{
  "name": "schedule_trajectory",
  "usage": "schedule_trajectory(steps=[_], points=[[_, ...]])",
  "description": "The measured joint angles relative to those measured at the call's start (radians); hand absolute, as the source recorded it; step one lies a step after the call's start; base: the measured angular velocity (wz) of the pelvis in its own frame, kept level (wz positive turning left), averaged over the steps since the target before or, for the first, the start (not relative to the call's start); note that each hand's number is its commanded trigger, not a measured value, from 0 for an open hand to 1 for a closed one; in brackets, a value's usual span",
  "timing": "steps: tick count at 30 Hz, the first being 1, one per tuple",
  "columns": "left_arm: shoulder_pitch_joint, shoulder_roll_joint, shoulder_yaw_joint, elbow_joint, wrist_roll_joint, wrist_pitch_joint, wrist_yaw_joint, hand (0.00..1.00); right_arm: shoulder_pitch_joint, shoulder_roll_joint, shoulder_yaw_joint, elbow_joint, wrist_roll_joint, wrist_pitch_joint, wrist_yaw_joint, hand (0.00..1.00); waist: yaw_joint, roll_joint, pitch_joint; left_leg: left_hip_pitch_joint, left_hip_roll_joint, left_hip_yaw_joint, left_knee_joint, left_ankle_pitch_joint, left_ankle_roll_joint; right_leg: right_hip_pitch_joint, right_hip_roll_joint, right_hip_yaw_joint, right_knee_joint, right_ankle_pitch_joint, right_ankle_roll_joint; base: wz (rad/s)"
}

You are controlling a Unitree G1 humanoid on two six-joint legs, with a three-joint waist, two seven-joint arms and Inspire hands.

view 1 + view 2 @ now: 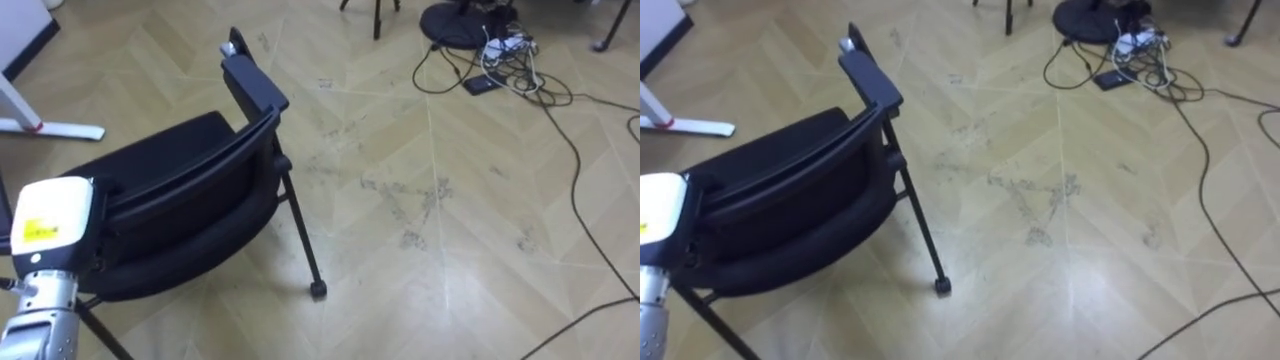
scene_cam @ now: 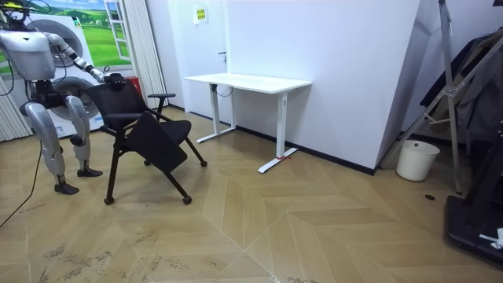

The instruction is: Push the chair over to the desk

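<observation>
A black chair [image 1: 190, 185] with armrests [image 1: 255, 85] fills the lower left of the eye views, its backrest nearest to me. My left hand [image 1: 50, 225] comes up from the bottom left and lies against the top of that backrest; its fingers are lost against the black frame. In the room view I stand at the left, behind the chair [image 2: 149, 130], which stands upright with its writing tablet hanging down. One arm reaches out to the top of its back [image 2: 115, 79].
A white desk [image 2: 247, 81] stands by the wall beyond the chair; its foot [image 1: 60, 130] shows at the far left. A dark stand base with tangled cables [image 1: 495, 45] lies at the top right. One cable [image 1: 578, 190] trails down the wooden floor.
</observation>
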Motion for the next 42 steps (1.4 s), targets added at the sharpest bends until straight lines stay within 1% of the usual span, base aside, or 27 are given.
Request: schedule_trajectory(steps=[2, 4, 5, 7, 8, 9, 11, 13, 14, 16, 20, 21, 22, 25, 26, 27, 28, 31, 32, 33, 34, 35, 36, 37, 39, 41, 42], points=[[0.0, -0.004, -0.002, -0.017, 0.01, 0.004, -0.002, 1.0, -0.028, -0.008, 0.047, -0.073, -0.08, -0.001, -0.007, 0.0, 0.006, -0.004, 0.0024, 0.0, 0.0, 0.001, -0.001, 0.0, 0.0, 0.0, 0.0, -0.001, 0.0, 0.0, 0.0, -0.02], [-0.008, -0.008, -0.015, -0.033, 0.015, 0.015, -0.008, 1.0, -0.04, -0.014, 0.093, -0.139, -0.135, -0.001, -0.007, 0.0, 0.027, -0.004, 0.003, 0.0, 0.0, -0.002, -0.003, 0.0, 0.0, 0.0, 0.0, -0.004, -0.001, 0.0, 0.0, 0.0], [-0.016, -0.009, -0.026, -0.034, 0.015, 0.019, -0.01, 1.0, -0.063, -0.024, 0.131, -0.161, -0.16, 0.0, -0.005, 0.0, 0.04, -0.006, 0.0041, 0.004, -0.001, -0.001, -0.005, 0.0, 0.0, 0.002, -0.001, -0.005, -0.001, 0.0, 0.0, 0.0], [-0.035, -0.025, -0.045, -0.034, 0.018, 0.037, -0.014, 1.0, -0.123, -0.047, 0.197, -0.167, -0.206, 0.005, 0.011, 0.0, 0.055, -0.008, 0.0063, 0.011, 0.0, -0.003, -0.006, 0.0, 0.0, 0.01, -0.004, -0.012, -0.001, 0.0, 0.0, 0.02], [-0.04, -0.028, -0.048, -0.034, 0.021, 0.04, -0.017, 1.0, -0.137, -0.05, 0.209, -0.167, -0.223, 0.008, 0.019, 0.0, 0.058, -0.009, 0.0067, 0.011, 0.0, -0.003, -0.006, 0.0, 0.0, 0.012, -0.004, -0.014, -0.002, 0.0, 0.0, 0.05], [-0.046, -0.03, -0.053, -0.04, 0.023, 0.046, -0.031, 1.0, -0.161, -0.051, 0.238, -0.174, -0.256, 0.012, 0.028, 0.0, 0.075, -0.01, 0.0074, 0.015, 0.001, -0.004, -0.008, 0.0, 0.0, 0.016, -0.004, -0.015, -0.007, 0.001, 0.0, 0.0], [-0.052, -0.038, -0.059, -0.042, 0.026, 0.051, -0.04, 1.0, -0.181, -0.051, 0.283, -0.213, -0.283, 0.028, 0.047, 0.0, 0.087, -0.01, 0.0076, 0.019, 0.003, -0.009, -0.009, 0.0, 0.0, 0.026, -0.005, -0.022, -0.015, 0.001, -0.001, 0.0], [-0.06, -0.055, -0.059, -0.046, 0.054, 0.052, -0.041, 1.0, -0.202, -0.052, 0.328, -0.253, -0.374, 0.026, 0.067, 0.0, 0.11, -0.012, 0.0084, 0.029, 0.004, -0.009, -0.014, 0.0, 0.0, 0.034, -0.004, -0.027, -0.019, 0.001, -0.001, 0.02], [-0.06, -0.06, -0.059, -0.046, 0.06, 0.053, -0.041, 1.0, -0.212, -0.053, 0.341, -0.254, -0.396, 0.026, 0.073, 0.0, 0.115, -0.012, 0.0088, 0.036, 0.004, -0.008, -0.018, 0.0, -0.001, 0.039, -0.004, -0.027, -0.02, 0.001, -0.001, -0.05], [-0.061, -0.075, -0.062, -0.047, 0.076, 0.054, -0.043, 1.0, -0.247, -0.062, 0.415, -0.255, -0.438, 0.027, 0.092, 0.0, 0.152, -0.015, 0.0098, 0.055, 0.005, -0.008, -0.027, 0.0, -0.001, 0.05, -0.003, -0.029, -0.02, 0.001, -0.001, -0.17], [-0.072, -0.08, -0.073, -0.063, 0.093, 0.052, -0.044, 1.0, -0.296, -0.062, 0.532, -0.26, -0.518, 0.027, 0.141, 0.0, 0.176, -0.018, 0.0098, 0.054, 0.0, -0.008, -0.038, 0.001, -0.001, 0.047, -0.004, -0.038, -0.026, 0.001, -0.001, 0.01], [-0.079, -0.079, -0.085, -0.068, 0.093, 0.051, -0.049, 1.0, -0.303, -0.062, 0.569, -0.275, -0.535, 0.028, 0.161, 0.0, 0.188, -0.02, 0.0092, 0.053, 0.0, -0.013, -0.037, 0.001, -0.001, 0.047, -0.004, -0.045, -0.026, 0.001, -0.001, 0.1], [-0.089, -0.077, -0.1, -0.068, 0.093, 0.052, -0.05, 1.0, -0.312, -0.062, 0.602, -0.284, -0.546, 0.026, 0.178, 0.0, 0.193, -0.023, 0.0091, 0.05, 0.0, -0.025, -0.037, 0.001, -0.001, 0.05, -0.005, -0.066, -0.026, 0.001, -0.001, 0.15], [-0.104, -0.081, -0.11, -0.073, 0.113, 0.052, -0.055, 1.0, -0.358, -0.062, 0.666, -0.284, -0.548, 0.038, 0.218, 0.0, 0.216, -0.033, 0.0089, 0.05, 0.001, -0.032, -0.038, 0.002, -0.003, 0.051, -0.006, -0.085, -0.029, 0.001, -0.001, 0.09], [-0.104, -0.081, -0.115, -0.083, 0.116, 0.055, -0.059, 1.0, -0.386, -0.062, 0.691, -0.284, -0.549, 0.049, 0.24, 0.0, 0.22, -0.038, 0.0072, 0.05, 0.001, -0.038, -0.038, 0.002, -0.003, 0.058, -0.006, -0.094, -0.038, 0.001, -0.001, 0.14], [-0.104, -0.083, -0.12, -0.093, 0.128, 0.056, -0.07, 1.0, -0.406, -0.062, 0.709, -0.283, -0.551, 0.05, 0.255, 0.0, 0.226, -0.042, 0.0049, 0.052, 0.002, -0.046, -0.038, 0.002, -0.003, 0.063, -0.006, -0.104, -0.039, 0.001, -0.001, 0.16], [-0.105, -0.087, -0.126, -0.1, 0.137, 0.056, -0.077, 1.0, -0.418, -0.062, 0.72, -0.283, -0.552, 0.051, 0.275, 0.0, 0.242, -0.047, 0.0017, 0.055, 0.003, -0.053, -0.038, 0.002, -0.003, 0.067, -0.006, -0.112, -0.038, 0.001, -0.001, 0.08], [-0.106, -0.09, -0.139, -0.106, 0.149, 0.054, -0.086, 1.0, -0.453, -0.063, 0.769, -0.283, -0.625, 0.066, 0.307, 0.0, 0.275, -0.052, 0.0008, 0.069, 0.011, -0.078, -0.039, 0.002, -0.003, 0.084, -0.003, -0.122, -0.041, 0.002, -0.002, -0.03], [-0.107, -0.091, -0.147, -0.11, 0.152, 0.055, -0.088, 1.0, -0.473, -0.065, 0.799, -0.279, -0.655, 0.066, 0.324, 0.0, 0.276, -0.055, 0.0, 0.071, 0.011, -0.093, -0.039, 0.002, -0.003, 0.097, -0.004, -0.143, -0.052, 0.003, -0.003, 0.2], [-0.113, -0.091, -0.16, -0.114, 0.153, 0.055, -0.089, 1.0, -0.491, -0.066, 0.825, -0.273, -0.673, 0.066, 0.332, 0.0, 0.277, -0.057, 0.0008, 0.075, 0.01, -0.1, -0.04, 0.002, -0.003, 0.105, -0.005, -0.155, -0.056, 0.003, -0.003, 0.36], [-0.121, -0.092, -0.176, -0.114, 0.155, 0.055, -0.095, 1.0, -0.505, -0.066, 0.841, -0.257, -0.69, 0.065, 0.343, 0.0, 0.282, -0.059, 0.0015, 0.084, 0.012, -0.12, -0.044, 0.004, -0.006, 0.112, -0.004, -0.167, -0.053, 0.003, -0.003, 0.31], [-0.126, -0.093, -0.183, -0.115, 0.159, 0.055, -0.099, 1.0, -0.508, -0.066, 0.845, -0.25, -0.697, 0.065, 0.347, 0.0, 0.288, -0.06, 0.0008, 0.086, 0.014, -0.128, -0.046, 0.004, -0.006, 0.113, -0.002, -0.169, -0.049, 0.003, -0.003, 0.2], [-0.129, -0.097, -0.19, -0.122, 0.172, 0.054, -0.101, 1.0, -0.508, -0.067, 0.846, -0.245, -0.699, 0.066, 0.351, 0.0, 0.303, -0.065, 0.0003, 0.088, 0.015, -0.146, -0.046, 0.005, -0.008, 0.115, -0.001, -0.168, -0.047, 0.003, -0.003, 0.05], [-0.129, -0.1, -0.192, -0.134, 0.183, 0.054, -0.102, 1.0, -0.508, -0.069, 0.849, -0.245, -0.699, 0.066, 0.351, 0.0, 0.318, -0.07, 0.0021, 0.09, 0.016, -0.17, -0.046, 0.006, -0.009, 0.114, 0.0, -0.17, -0.042, 0.003, -0.003, 0.0], [-0.129, -0.102, -0.2, -0.137, 0.192, 0.051, -0.102, 1.0, -0.508, -0.078, 0.867, -0.242, -0.702, 0.065, 0.352, 0.0, 0.329, -0.071, 0.0026, 0.097, 0.017, -0.207, -0.045, 0.008, -0.012, 0.118, -0.005, -0.179, -0.027, 0.003, -0.004, 0.08], [-0.129, -0.106, -0.207, -0.142, 0.202, 0.046, -0.105, 1.0, -0.508, -0.09, 0.875, -0.241, -0.709, 0.065, 0.36, 0.0, 0.336, -0.075, 0.005, 0.102, 0.015, -0.205, -0.051, 0.011, -0.017, 0.136, -0.005, -0.18, -0.037, 0.003, -0.003, 0.19], [-0.129, -0.106, -0.208, -0.157, 0.213, 0.044, -0.109, 1.0, -0.509, -0.091, 0.876, -0.241, -0.712, 0.062, 0.362, 0.0, 0.344, -0.082, 0.0088, 0.104, 0.015, -0.207, -0.056, 0.011, -0.017, 0.142, -0.003, -0.182, -0.047, 0.003, -0.003, 0.1]])
